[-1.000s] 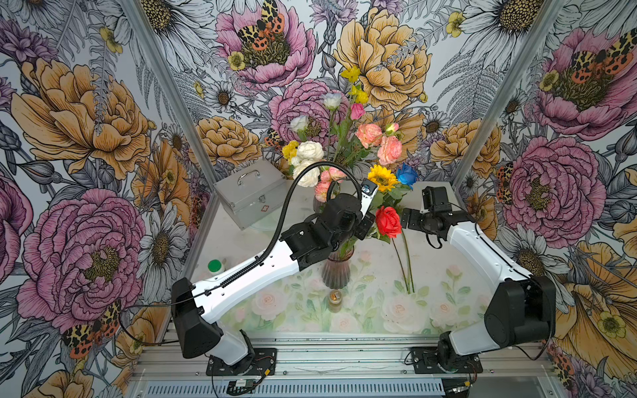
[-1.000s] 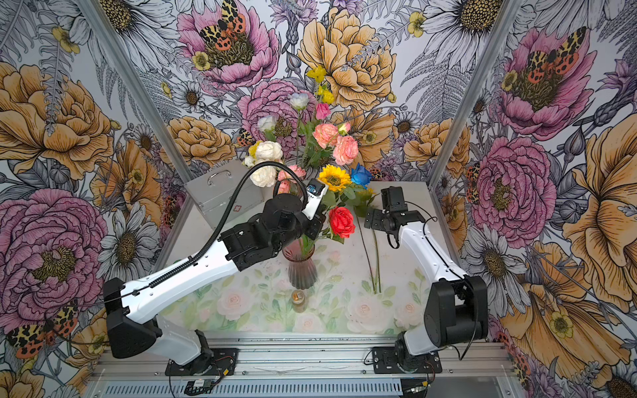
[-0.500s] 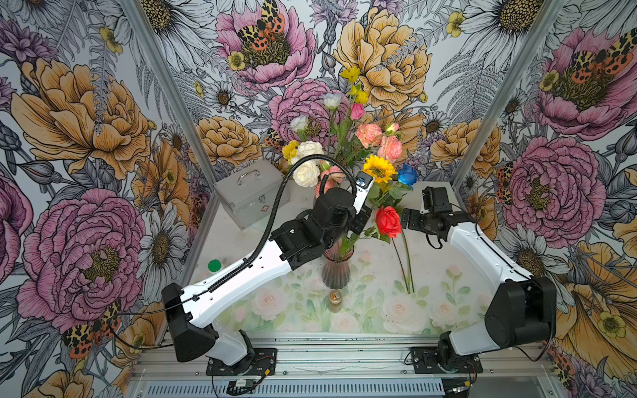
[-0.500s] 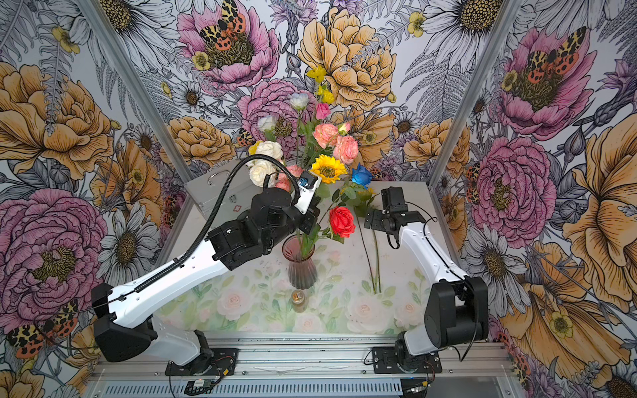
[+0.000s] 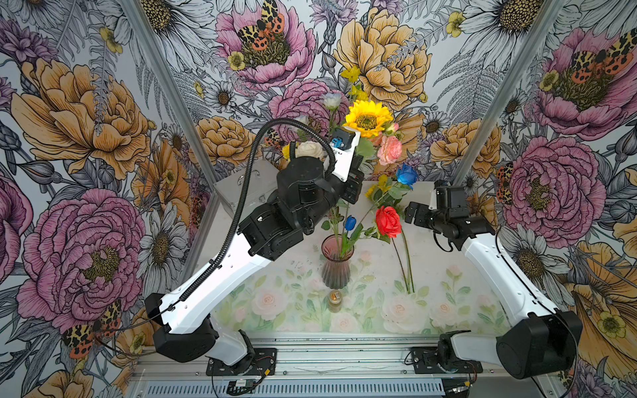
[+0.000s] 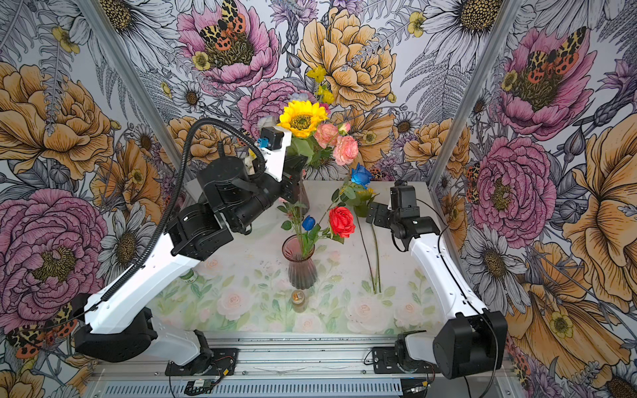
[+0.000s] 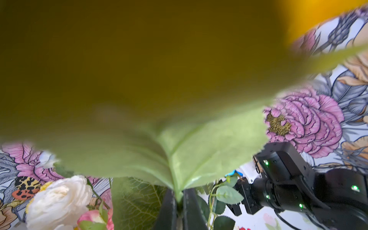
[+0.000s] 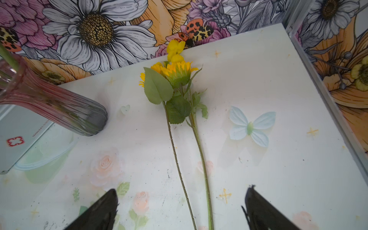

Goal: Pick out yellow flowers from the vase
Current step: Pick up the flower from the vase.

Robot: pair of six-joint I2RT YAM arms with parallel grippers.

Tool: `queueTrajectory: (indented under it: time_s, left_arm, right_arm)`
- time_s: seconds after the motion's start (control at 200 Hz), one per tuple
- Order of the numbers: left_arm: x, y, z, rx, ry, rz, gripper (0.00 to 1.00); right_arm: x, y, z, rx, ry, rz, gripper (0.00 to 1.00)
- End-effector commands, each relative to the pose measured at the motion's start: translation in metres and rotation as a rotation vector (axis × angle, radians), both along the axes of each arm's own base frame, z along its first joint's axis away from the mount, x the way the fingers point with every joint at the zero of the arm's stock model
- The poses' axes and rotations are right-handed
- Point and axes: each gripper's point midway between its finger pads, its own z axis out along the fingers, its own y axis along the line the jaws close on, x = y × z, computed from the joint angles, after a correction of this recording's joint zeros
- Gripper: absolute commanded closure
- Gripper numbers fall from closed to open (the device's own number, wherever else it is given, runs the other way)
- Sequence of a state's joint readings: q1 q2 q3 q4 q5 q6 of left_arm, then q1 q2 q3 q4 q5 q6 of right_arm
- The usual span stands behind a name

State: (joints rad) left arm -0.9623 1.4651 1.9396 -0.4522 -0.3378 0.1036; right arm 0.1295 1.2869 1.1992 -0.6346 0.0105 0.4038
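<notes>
2 yellow flowers (image 8: 175, 71) lie side by side on the table (image 5: 448, 275), on the robot's right of the vase (image 5: 337, 265), with heads toward the back wall and stems nearly parallel. The right gripper (image 8: 182, 189) hangs above the table near their stems, jaws spread wide, holding nothing. The left gripper (image 7: 178, 199) is positioned above the vase, jaws closed tight on the green stem of a sunflower (image 5: 367, 119), just below a large leaf (image 7: 199, 149). The sunflower head stands high, above the pink roses (image 5: 389, 150). Whether the stem's lower end is clear of the vase cannot be determined. 1 red rose (image 5: 388, 220) and 1 blue bud (image 5: 350, 222) stand in the vase.
</notes>
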Motion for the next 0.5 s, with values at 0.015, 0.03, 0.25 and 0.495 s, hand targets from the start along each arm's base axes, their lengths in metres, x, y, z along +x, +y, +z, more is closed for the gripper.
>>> queueTrajectory:
  time_s: [0.015,0.03,0.25,0.495]
  left_arm:
    - [-0.016,0.025,0.048,-0.143,-0.033,-0.071,1.00]
    - [-0.018,0.025,0.051,-0.154,-0.033,-0.092,1.00]
    - [-0.019,0.050,0.095,-0.298,-0.056,-0.153,1.00]
    - [-0.015,0.072,0.134,-0.474,-0.090,-0.189,1.00]
  right_arm:
    - [-0.008,0.004,0.018,0.031,-0.044,0.015,0.00]
    - [-0.009,0.004,0.019,0.035,-0.045,0.016,0.00]
    - [-0.021,0.010,0.030,0.064,-0.072,0.045,0.00]
    - [-0.038,0.018,0.075,0.093,-0.191,0.095,0.00]
